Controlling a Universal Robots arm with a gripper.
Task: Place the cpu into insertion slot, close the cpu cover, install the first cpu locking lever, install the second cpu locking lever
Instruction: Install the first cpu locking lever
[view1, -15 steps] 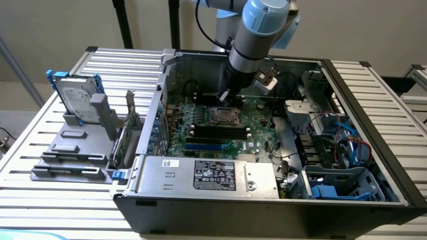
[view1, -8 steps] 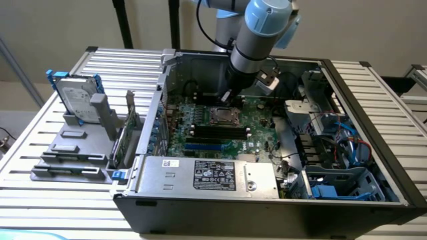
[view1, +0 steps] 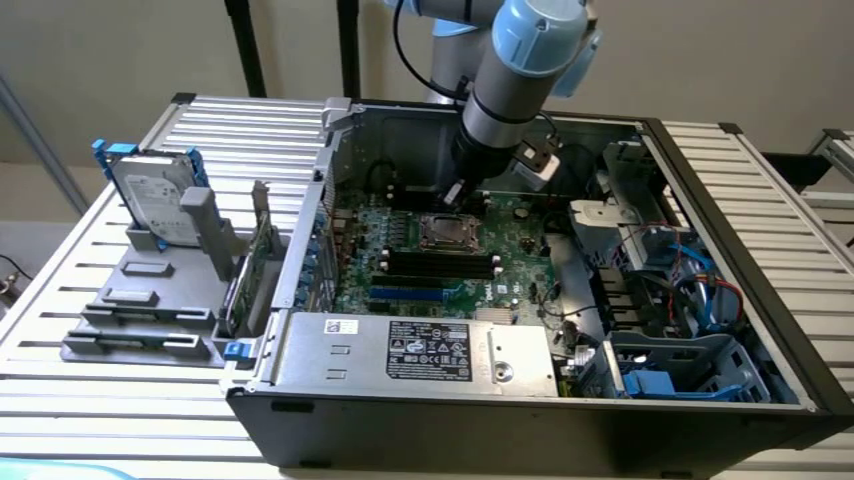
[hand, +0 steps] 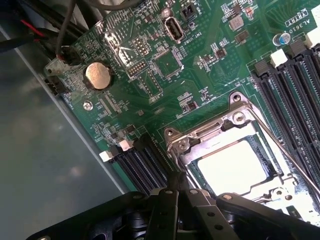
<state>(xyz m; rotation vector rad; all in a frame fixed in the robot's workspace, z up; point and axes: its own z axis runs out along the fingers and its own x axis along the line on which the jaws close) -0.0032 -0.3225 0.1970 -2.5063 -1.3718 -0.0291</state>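
Robot arm (view1: 527, 70) reaches down into an open computer case (view1: 534, 435) that lies on a slatted table (view1: 240, 120), with the gripper (view1: 458, 197) low over the green board (view1: 527, 265). The gripper's black fingers (hand: 167, 202) are drawn together, and I see them clamped on no object. They sit just beside one corner of the socket (hand: 271, 169); whether they touch its metal I cannot tell. The chip (hand: 232, 167) lies flat inside the socket, pale face up. The silver cover (hand: 220, 137) is down around it, so the chip shows through the cover's window. A thin lever rod (hand: 285, 150) runs along one side of the cover, next to the long black memory slots (hand: 295, 85); whether it is latched I cannot tell. A coin battery (hand: 97, 76) sits farther off on the board. Outside the case, toward the exterior view's left, a hard drive (view1: 150, 195) stands in a grey holder (view1: 147, 300). A power supply (view1: 414, 350) fills the near side of the case.
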